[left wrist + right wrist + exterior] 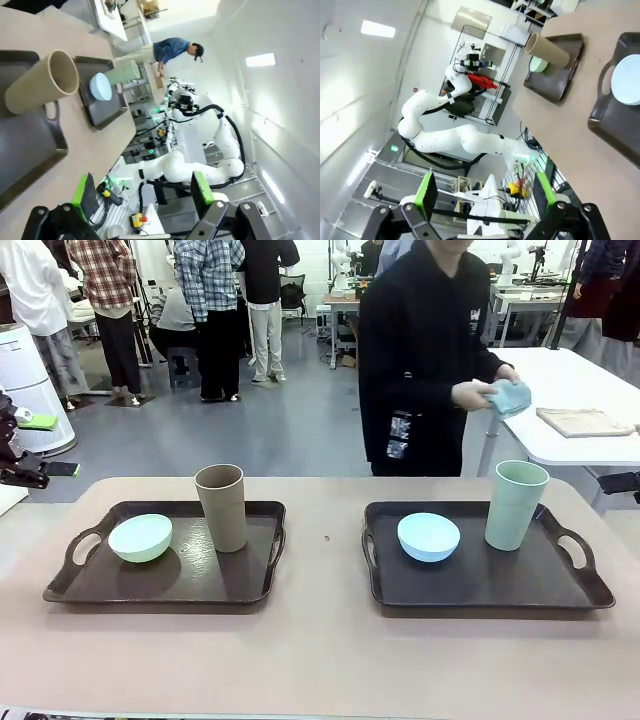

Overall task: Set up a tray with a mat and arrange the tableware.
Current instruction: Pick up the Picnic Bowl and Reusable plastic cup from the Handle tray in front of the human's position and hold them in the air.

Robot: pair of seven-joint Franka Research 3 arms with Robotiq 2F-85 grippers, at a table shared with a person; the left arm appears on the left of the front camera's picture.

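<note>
Two dark trays lie on the table. The left tray (70, 585) holds a pale green bowl (140, 537) and a brown cup (221, 506). On the right tray (560, 590) stand a light blue bowl (428, 536) and a pale green cup (516, 504). A person at the far side holds a folded light blue mat (510, 397) in both hands. My left gripper (142, 192) is open and empty, off the table's side, looking at the brown cup (42, 85). Likewise open and empty, my right gripper (485, 195) is clear of the table, with the blue bowl (627, 80) far off.
A beige mat (583, 421) lies on a white table (560, 450) behind the person at the right. The tan tabletop (320, 650) is bare between and in front of the trays. Other people stand far back.
</note>
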